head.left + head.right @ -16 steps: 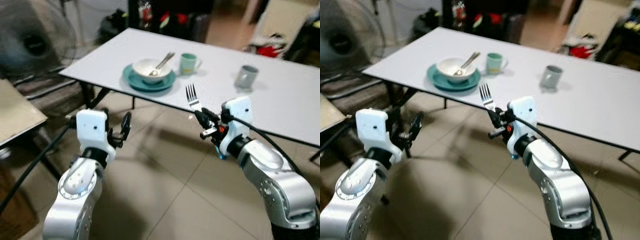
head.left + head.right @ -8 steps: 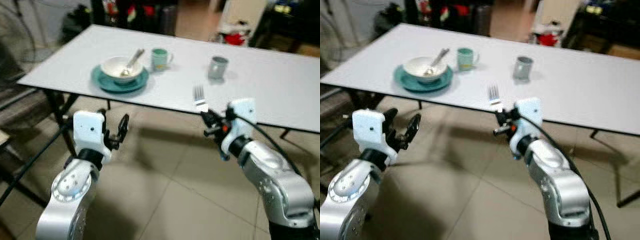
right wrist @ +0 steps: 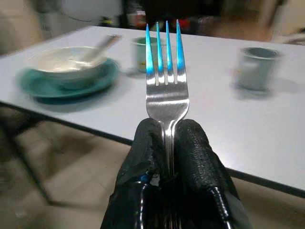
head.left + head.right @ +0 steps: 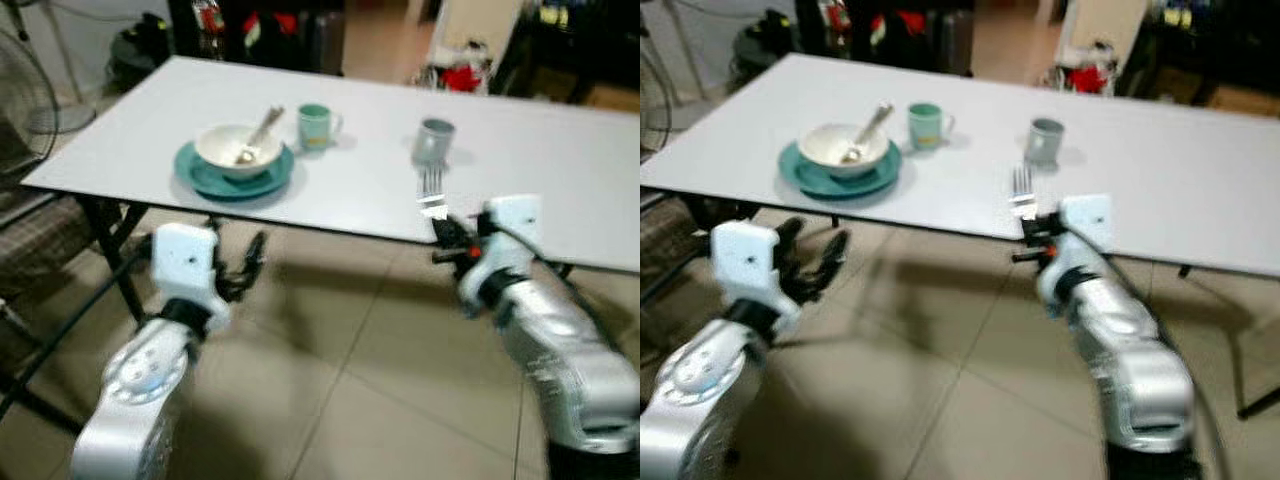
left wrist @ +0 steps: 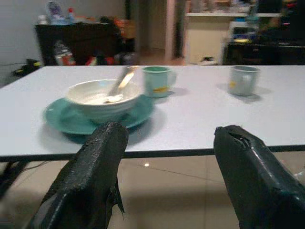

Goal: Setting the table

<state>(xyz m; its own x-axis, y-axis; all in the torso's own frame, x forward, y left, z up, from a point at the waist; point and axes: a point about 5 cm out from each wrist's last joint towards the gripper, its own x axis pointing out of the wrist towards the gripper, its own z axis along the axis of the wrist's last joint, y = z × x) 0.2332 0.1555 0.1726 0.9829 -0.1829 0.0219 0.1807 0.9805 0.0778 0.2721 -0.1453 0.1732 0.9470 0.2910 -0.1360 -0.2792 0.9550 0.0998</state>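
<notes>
White tabletop (image 4: 560, 170) stretching across a tiled room, dark clutter along the far wall — that's our stage. One place is already half laid: a teal plate (image 4: 234, 171) near the table's near-left corner, a white bowl (image 4: 238, 148) sitting on it, and a spoon (image 4: 259, 130) leaning out of that bowl. Just beyond the plate, to its right, stands a green mug (image 4: 316, 126), handle to the right. Further right of the plate, well apart from it, a grey cup (image 4: 434, 140) stands alone.

Now the fork (image 3: 166, 81) — it's not on the table yet. The right gripper (image 4: 447, 236) has it pinched by the handle between both black fingers (image 3: 148, 152), tines pointing up and forward, held at the table's near edge, well right of the plate and roughly in line with the grey cup. The left gripper (image 4: 240, 270) hangs above table height, in front of the plate, fingers spread wide and holding nothing.

So, by my reckoning: plate, bowl, spoon and mug are done; the fork is what's left — it has to land flat on the tabletop, probably beside the plate. A second setting by the grey cup may be unfinished, hard to say.
</notes>
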